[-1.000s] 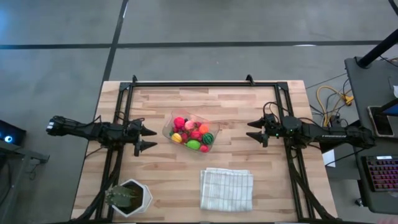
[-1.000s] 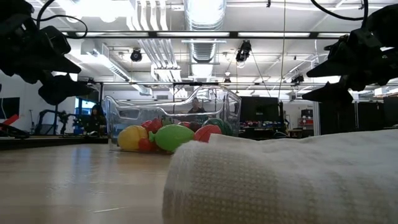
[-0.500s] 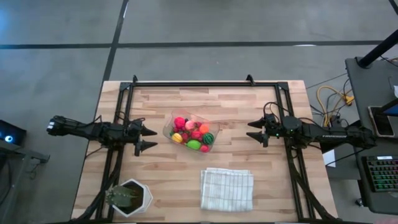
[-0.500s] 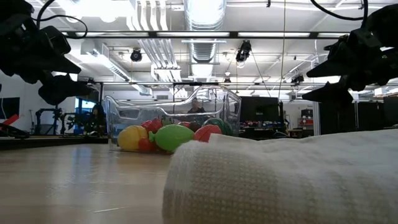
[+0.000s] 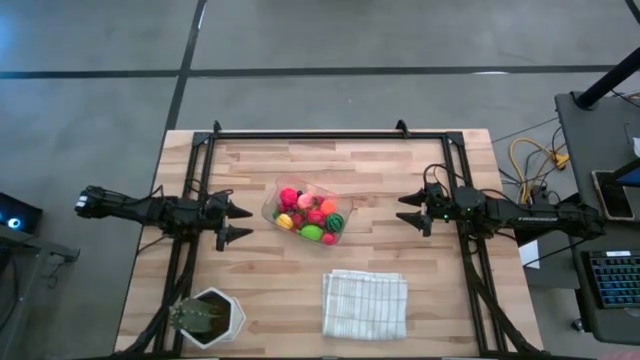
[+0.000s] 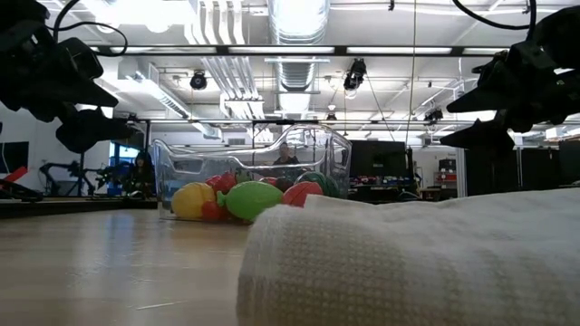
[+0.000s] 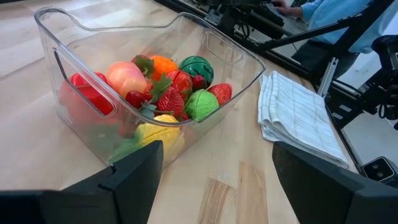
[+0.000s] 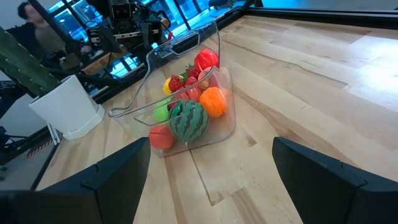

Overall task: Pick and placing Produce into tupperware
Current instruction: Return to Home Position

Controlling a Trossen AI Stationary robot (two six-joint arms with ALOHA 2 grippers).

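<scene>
1. Low view has the folded white cloth (image 6: 408,263) nearest, filling the lower right of the picture where it lies on the wooden table (image 6: 109,272).
2. From the high view, the cloth lies close to the table edge on the low camera's side. A potted plant in a white hexagonal pot (image 5: 210,318) stands at the corner on the left arm's side, well apart from the cloth.
3. Farther in, near the middle of the table, stands the tupperware (image 5: 268,207), clear and fairly deep, set at a slant to the table's edges.
4. The produce (image 5: 308,214) is heaped inside it in pink, red, orange, yellow and green pieces.
   - A striped dark green ball (image 8: 188,121) rests against the end wall facing the right arm.
   - A yellow piece (image 6: 193,200) sits low against the wall facing the cloth.
5. The left gripper (image 5: 248,223) hangs above the table just to the left of the tupperware, not touching it. Its two fingers are spread apart, empty, and point toward the container.
6. The right gripper (image 5: 402,209) hangs on the opposite side, farther from the tupperware. Its fingers are likewise parted, empty and aimed at it.
7. Beyond the table, the low view looks into a room with ceiling ducts and lamps. A person shows there through the container's clear walls.
</scene>
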